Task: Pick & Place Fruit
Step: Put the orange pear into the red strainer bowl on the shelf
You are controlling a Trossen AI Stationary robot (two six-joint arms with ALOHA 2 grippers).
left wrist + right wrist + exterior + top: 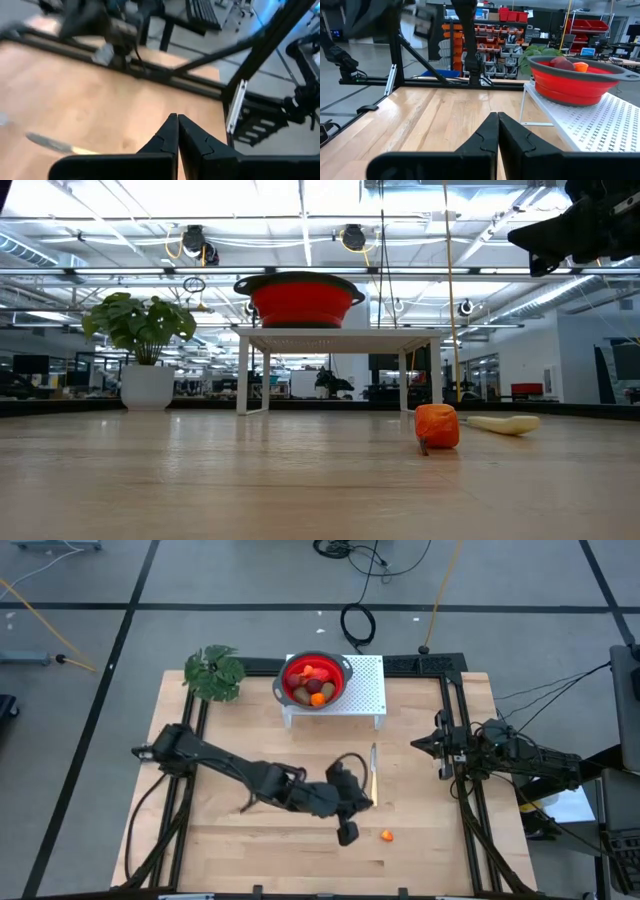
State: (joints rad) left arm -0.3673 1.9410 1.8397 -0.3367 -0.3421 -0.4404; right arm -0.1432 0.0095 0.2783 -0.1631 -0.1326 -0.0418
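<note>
A: Left gripper (347, 832) sits over the front middle of the table (250, 850), fingers (170, 132) pressed together, clenched on nothing.

B: Fruit near it?

A: One small orange fruit (386, 835) lies loose on the wood just beside that gripper, on its right, apart from it. Low view shows it resting on the tabletop (437, 426) by itself.

B: Rest of the fruit?

A: In the red bowl (340, 670) at the back middle: a pile of fruit (313, 685), orange, dark-red and brown pieces. Bowl stands on a white perforated stand (365, 690).

B: Right gripper?

A: Right gripper (418, 745) waits at the table's right edge, well apart from the fruit, fingers (490, 131) closed tight, holding nothing.

B: Anything else on the table?

A: Slim knife (373, 772) lies between the stand and the left gripper, pale handle toward the front. Leafy plant (213, 672) at the back left, just beside the bowl's stand.
</note>
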